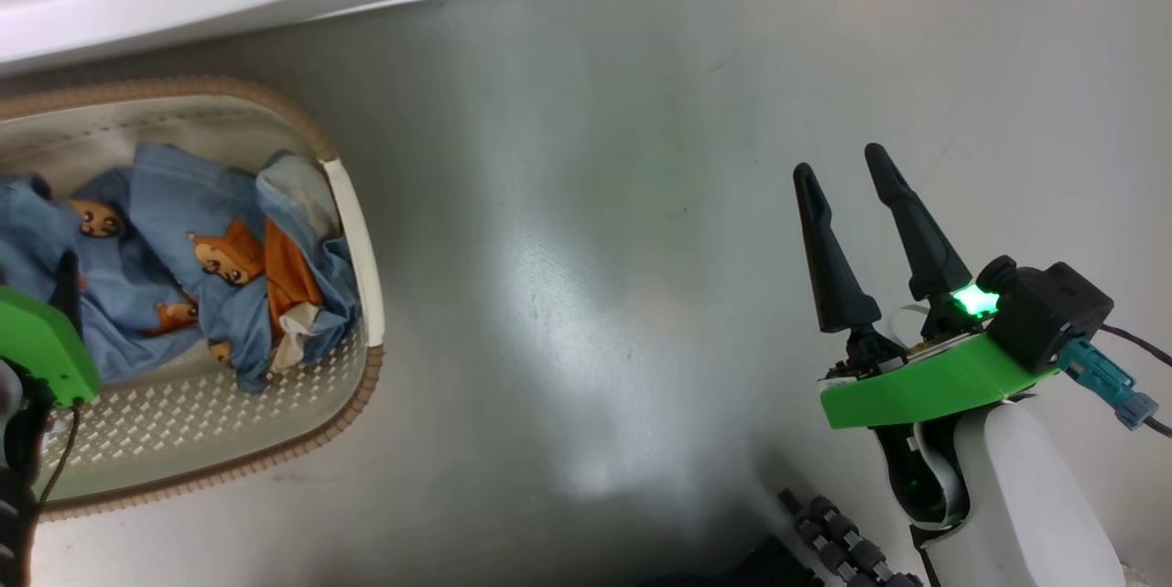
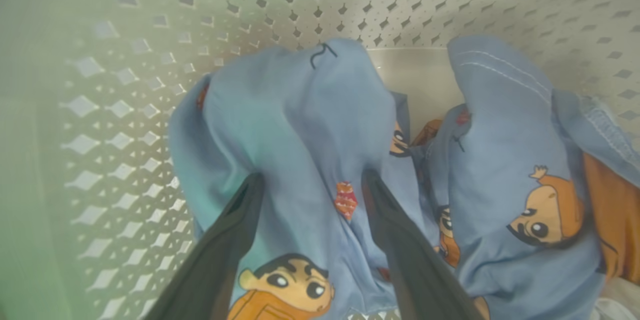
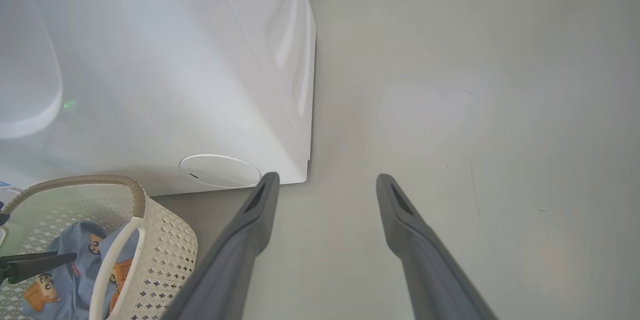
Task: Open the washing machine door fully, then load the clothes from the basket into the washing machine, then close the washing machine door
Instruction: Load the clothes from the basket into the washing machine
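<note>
The cream basket [image 1: 322,448] stands on the floor at the left, holding the light blue clothes [image 1: 174,202] with orange cartoon prints. My left gripper [image 2: 312,182] is down inside the basket [image 2: 150,110], open, its fingers straddling a raised fold of the clothes [image 2: 300,110]. My right gripper [image 1: 840,161] hovers open over bare floor at the right, nothing between its fingers. The white washing machine [image 3: 175,60] stands behind the basket [image 3: 165,245]. The washing machine door is only partly in view.
The washer's front corner and round cap [image 3: 220,170] lie just left of my right gripper [image 3: 327,179]. Grey floor [image 1: 595,248] stretches between basket and right arm. A dark ribbed cable [image 1: 838,541] lies at the bottom near the right arm.
</note>
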